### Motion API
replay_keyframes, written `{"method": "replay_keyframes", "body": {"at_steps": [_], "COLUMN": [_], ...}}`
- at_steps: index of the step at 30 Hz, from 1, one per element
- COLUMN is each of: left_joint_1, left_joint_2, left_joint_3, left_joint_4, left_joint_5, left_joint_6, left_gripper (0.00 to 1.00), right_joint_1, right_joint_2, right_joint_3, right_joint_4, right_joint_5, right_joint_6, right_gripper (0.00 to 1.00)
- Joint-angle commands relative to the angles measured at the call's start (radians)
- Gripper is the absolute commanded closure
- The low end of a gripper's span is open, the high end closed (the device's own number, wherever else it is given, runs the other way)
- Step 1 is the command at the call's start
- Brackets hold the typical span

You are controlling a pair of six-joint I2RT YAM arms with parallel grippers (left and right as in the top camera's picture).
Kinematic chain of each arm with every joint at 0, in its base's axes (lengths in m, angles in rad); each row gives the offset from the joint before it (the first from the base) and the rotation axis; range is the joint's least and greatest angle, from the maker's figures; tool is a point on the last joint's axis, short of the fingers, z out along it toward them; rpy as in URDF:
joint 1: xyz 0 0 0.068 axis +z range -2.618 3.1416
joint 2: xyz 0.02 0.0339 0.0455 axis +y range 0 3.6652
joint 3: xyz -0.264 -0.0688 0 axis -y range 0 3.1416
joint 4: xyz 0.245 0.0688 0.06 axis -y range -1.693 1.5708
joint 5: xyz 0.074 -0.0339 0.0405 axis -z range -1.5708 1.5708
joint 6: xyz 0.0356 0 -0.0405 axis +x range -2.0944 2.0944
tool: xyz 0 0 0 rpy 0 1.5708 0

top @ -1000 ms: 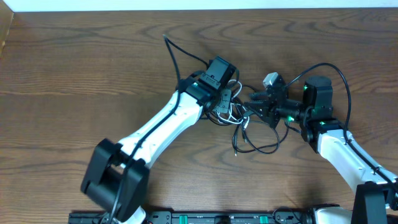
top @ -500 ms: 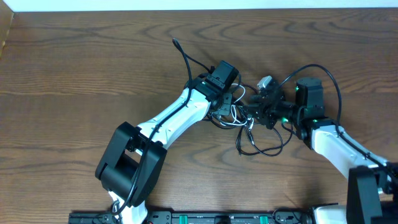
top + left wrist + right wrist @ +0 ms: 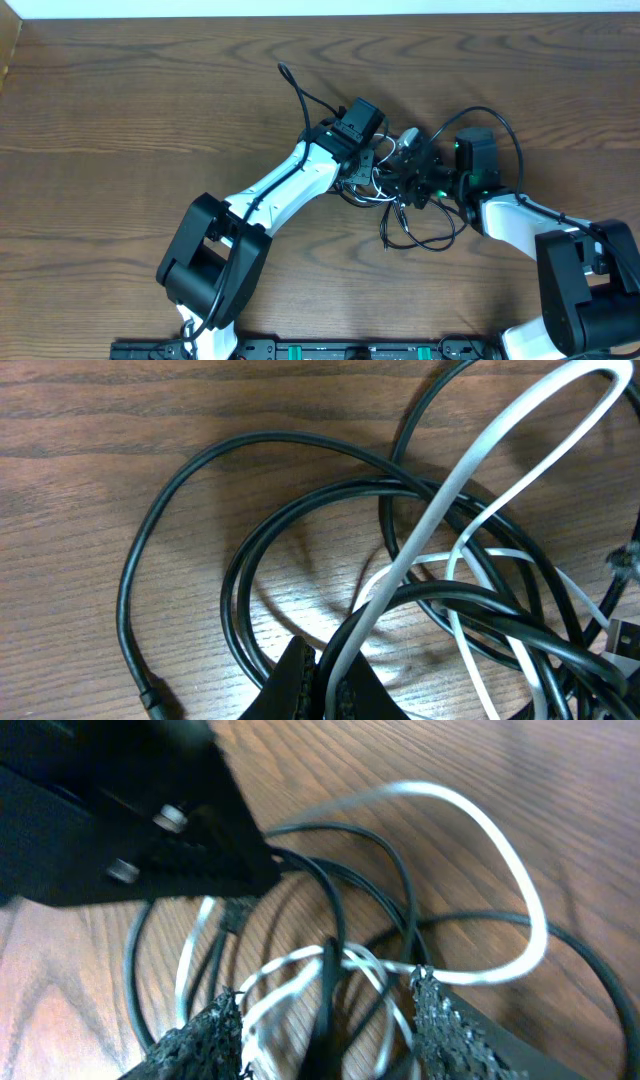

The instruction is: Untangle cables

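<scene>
Pinching white cord (image 3: 432,518), left claw (image 3: 320,685) clamps tight; right claw (image 3: 325,998) gapes.

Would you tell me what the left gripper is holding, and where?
The left gripper pinches the white cord on the straight run below its big loop, together with the black cord.

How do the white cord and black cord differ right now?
The white cord arcs in one big loop; the black cord lies in several loops. The left end effector grips the white cord and the black cord together. Both cross each other in one tangle.
</scene>
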Motion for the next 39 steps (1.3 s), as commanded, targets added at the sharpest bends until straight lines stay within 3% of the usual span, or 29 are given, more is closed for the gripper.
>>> {"method": "replay_keyframes", "body": {"at_steps": [1,16,24,39], "left_joint_1": [-0.011,-0.018,-0.018,-0.018], "left_joint_2": [0.019,0.019,0.019,0.019], "left_joint_3": [-0.006,-0.006,-0.006,-0.006], "left_joint_4": [0.004,0.006,0.007,0.006], "left_joint_5": [-0.002,-0.002,-0.002,-0.002], "left_joint_6": [-0.01,-0.011,-0.01,-0.01], "left_gripper": [0.93,0.92,0.92,0.92], "right_joint_1": [0.025,0.033,0.033,0.001], "right_joint_2": [0.005,0.005,0.014,0.013], "right_joint_3": [0.006,0.006,0.006,0.006], "right_joint_4": [0.003,-0.022,-0.022,0.118], "right_joint_5": [0.024,0.095,0.095,-0.183], "right_joint_6": [-0.012,-0.012,-0.012,0.027], "right_gripper": [0.44,0.7,0.98,0.99]}}
